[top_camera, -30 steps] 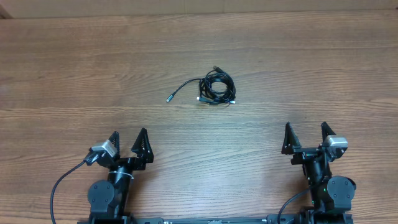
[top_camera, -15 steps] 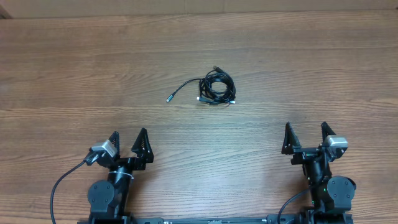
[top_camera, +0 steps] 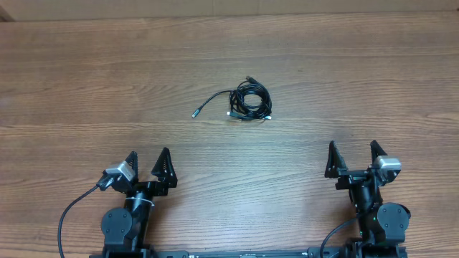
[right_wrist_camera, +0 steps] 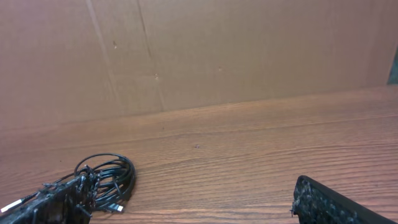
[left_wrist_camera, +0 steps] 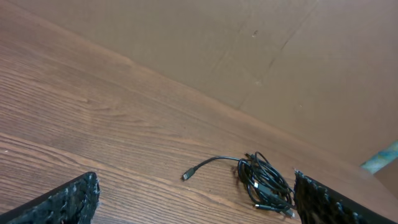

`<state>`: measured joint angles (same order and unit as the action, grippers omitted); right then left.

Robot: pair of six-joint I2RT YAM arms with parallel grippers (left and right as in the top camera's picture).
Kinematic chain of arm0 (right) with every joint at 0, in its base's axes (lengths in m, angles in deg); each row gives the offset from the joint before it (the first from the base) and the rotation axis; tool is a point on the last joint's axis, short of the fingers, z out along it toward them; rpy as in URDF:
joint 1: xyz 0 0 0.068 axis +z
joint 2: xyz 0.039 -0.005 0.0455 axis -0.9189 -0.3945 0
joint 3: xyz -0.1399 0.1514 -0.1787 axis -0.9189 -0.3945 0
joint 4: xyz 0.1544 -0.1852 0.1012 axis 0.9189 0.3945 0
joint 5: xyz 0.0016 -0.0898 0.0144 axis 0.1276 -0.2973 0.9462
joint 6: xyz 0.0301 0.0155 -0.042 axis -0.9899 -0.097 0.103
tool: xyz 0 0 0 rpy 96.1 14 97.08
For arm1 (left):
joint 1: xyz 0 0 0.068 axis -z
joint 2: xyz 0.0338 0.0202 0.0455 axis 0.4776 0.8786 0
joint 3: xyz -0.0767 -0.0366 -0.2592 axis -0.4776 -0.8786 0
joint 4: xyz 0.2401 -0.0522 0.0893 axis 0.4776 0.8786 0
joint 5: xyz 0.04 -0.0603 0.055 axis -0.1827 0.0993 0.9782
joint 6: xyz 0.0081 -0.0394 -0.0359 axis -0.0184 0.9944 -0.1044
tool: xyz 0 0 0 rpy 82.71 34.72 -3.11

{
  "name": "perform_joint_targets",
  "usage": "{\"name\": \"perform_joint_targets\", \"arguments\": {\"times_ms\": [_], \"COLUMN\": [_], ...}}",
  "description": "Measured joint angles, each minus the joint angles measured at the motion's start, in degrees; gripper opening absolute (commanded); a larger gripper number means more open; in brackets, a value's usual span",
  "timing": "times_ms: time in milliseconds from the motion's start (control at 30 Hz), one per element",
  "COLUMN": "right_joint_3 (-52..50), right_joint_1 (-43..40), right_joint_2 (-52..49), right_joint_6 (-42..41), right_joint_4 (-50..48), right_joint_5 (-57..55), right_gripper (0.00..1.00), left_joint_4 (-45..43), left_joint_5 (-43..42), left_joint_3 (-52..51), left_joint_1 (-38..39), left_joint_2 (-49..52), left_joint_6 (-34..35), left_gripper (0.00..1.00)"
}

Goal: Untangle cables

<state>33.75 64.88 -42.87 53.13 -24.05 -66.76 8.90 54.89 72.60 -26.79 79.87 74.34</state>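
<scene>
Overhead first: the cables (top_camera: pixel 249 101) sit as one small tight bundle around the middle of the table (top_camera: pixel 86 79), a bit toward the far side. One tail (top_camera: pixel 204 107) trails out to the left and ends in a little plug. The left gripper (top_camera: pixel 148 161) and right gripper (top_camera: pixel 352 154) are both parked at my edge, well apart from the bundle. Both have their jaws spread wide with nothing in them.

Left wrist cam: my fingers (left_wrist_camera: pixel 71 198) only poke in at the bottom corners, far apart, with the cables in view between them. The bundle is ahead and off to the right, with the tail running left from it. There's a brown cardboard wall (left_wrist_camera: pixel 186 43) behind the table.

Right wrist cam: same deal, with the fingers wide and empty. The bundle is low on the left, partly hidden behind my left finger, so I can't count how many cords are in there.

My read is that this is the very start and nothing is pulled apart yet. The step in hand is just picking an approach. I'd guess the left arm goes for the tail, since it points that way, while the right one pins or pinches the coil. The cord is thin and flat on the wood, so the tips need to come in low. Otherwise the whole wad probably just slides along.
</scene>
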Motion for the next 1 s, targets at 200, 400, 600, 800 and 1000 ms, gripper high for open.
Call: {"name": "perform_joint_targets", "arguments": {"times_ms": [200, 400, 600, 800, 1000], "right_joint_3": [0.00, 0.00, 0.00, 0.17, 8.57], "right_joint_1": [0.00, 0.00, 0.00, -0.02, 0.00], "right_joint_2": [0.00, 0.00, 0.00, 0.00, -1.53], "right_joint_6": [0.00, 0.09, -0.04, -0.59, -0.90], "right_joint_4": [0.02, -0.15, -0.57, -3.30, -2.97], "right_joint_5": [0.00, -0.44, 1.86, 6.54, 6.91], "right_gripper": [1.00, 1.00, 1.00, 1.00, 1.00], "left_joint_4": [0.00, -1.64, -16.26, -9.51, 10.21], "left_joint_5": [0.02, 0.22, -1.53, -5.77, -6.91], "left_joint_3": [0.00, 0.00, 0.04, 5.60, 27.80], "left_joint_1": [-0.02, -0.02, -0.02, -0.02, -0.02], "left_joint_2": [0.00, 0.00, -0.02, 0.13, 6.12], "left_joint_6": [0.00, 0.00, 0.76, 1.18, -5.07], "left_gripper": [0.99, 1.00, 1.00, 1.00, 1.00]}}
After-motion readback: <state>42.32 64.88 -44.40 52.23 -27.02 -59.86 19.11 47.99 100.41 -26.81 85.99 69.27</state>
